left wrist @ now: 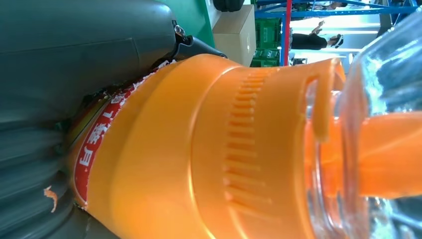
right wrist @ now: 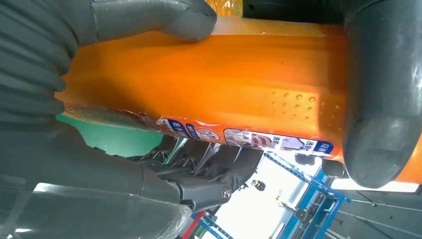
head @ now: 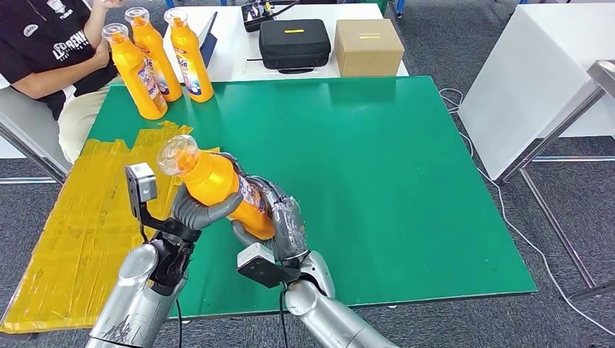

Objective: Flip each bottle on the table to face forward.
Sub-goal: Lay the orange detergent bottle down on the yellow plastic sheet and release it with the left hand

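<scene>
An orange bottle [head: 217, 185] with a clear cap [head: 178, 154] hangs tilted above the green table [head: 377, 159], cap toward the left. My left hand [head: 199, 210] grips its upper body and my right hand [head: 284, 226] holds its lower, labelled part. In the left wrist view the bottle's body lies against my left hand [left wrist: 74, 55], and the clear cap sticks out away from it. The right wrist view has the bottle's side [right wrist: 209, 84] with my right hand [right wrist: 45, 64] wrapped around it. Three more orange bottles [head: 136, 72] [head: 154, 54] [head: 190, 56] stand upright at the table's far left corner.
A yellow sheet [head: 80, 225] covers the table's left edge. A person [head: 51, 43] sits at the far left by the standing bottles. Behind the table, a black case [head: 294, 43] and a cardboard box [head: 368, 45] rest on a white table. Another white table [head: 529, 72] stands at the right.
</scene>
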`<state>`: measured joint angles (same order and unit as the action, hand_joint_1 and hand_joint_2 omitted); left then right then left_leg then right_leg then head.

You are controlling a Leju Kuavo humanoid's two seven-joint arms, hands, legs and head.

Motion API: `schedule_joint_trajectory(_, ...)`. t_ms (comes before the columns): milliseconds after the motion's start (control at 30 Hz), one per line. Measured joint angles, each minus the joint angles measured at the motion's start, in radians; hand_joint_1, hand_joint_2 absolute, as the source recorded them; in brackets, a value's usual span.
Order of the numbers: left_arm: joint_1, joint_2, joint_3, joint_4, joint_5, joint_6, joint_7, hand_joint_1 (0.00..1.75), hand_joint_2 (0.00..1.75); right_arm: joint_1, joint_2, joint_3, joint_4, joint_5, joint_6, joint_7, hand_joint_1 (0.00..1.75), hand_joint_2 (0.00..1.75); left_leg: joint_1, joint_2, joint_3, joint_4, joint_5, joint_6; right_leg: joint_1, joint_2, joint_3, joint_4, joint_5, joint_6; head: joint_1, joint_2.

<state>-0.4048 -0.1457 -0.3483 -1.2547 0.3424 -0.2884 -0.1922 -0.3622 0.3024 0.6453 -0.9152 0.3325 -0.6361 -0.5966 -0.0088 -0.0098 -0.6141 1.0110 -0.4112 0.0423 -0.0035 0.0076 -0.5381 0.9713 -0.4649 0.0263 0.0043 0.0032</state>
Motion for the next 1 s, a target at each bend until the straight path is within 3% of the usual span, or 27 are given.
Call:
schedule_joint_trajectory(67,0.003,0.0,0.001,0.0,-0.002,0.0,-0.006,1.74,1.75,0.007,-0.002,-0.004,-0.006,-0.001,0.004,0.0,0.35,1.75,0.0,0.0,0.0,0.0,0.0,0.0,0.0,0.0,0.0,0.0,0.0,0.0,0.0,0.0)
schedule_joint_trajectory(100,0.005,-0.001,0.002,-0.001,-0.007,0.0,-0.011,1.75,1.75,0.013,-0.005,-0.005,-0.013,-0.002,0.009,0.0,0.0,1.75,0.0,0.0,0.0,0.0,0.0,0.0,0.0,0.0,0.0,0.0,0.0,0.0,0.0,0.0)
schedule_joint_trajectory(333,0.042,0.0,0.023,-0.034,-0.067,0.008,-0.033,1.75,1.75,0.081,-0.044,-0.034,-0.139,-0.033,0.128,0.039,0.0,1.75,0.0,-0.001,-0.001,0.0,0.0,0.0,0.0,0.0,0.0,0.0,0.0,0.0,0.0,0.0)
schedule_joint_trajectory(800,0.056,0.0,0.039,-0.053,-0.085,0.02,-0.039,1.74,1.75,0.117,-0.075,-0.056,-0.245,-0.049,0.155,0.047,0.0,1.75,0.0,-0.001,-0.001,0.0,0.0,0.0,0.0,0.0,0.0,0.0,0.0,0.0,0.0,0.0)
schedule_joint_trajectory(1000,0.052,0.012,0.097,-0.046,-0.166,0.076,-0.073,1.74,1.75,0.191,-0.116,-0.132,-0.438,-0.056,0.18,0.065,0.0,1.75,0.0,-0.001,-0.001,0.0,0.0,0.0,0.0,0.0,0.0,0.0,0.0,0.0,0.0,0.0)
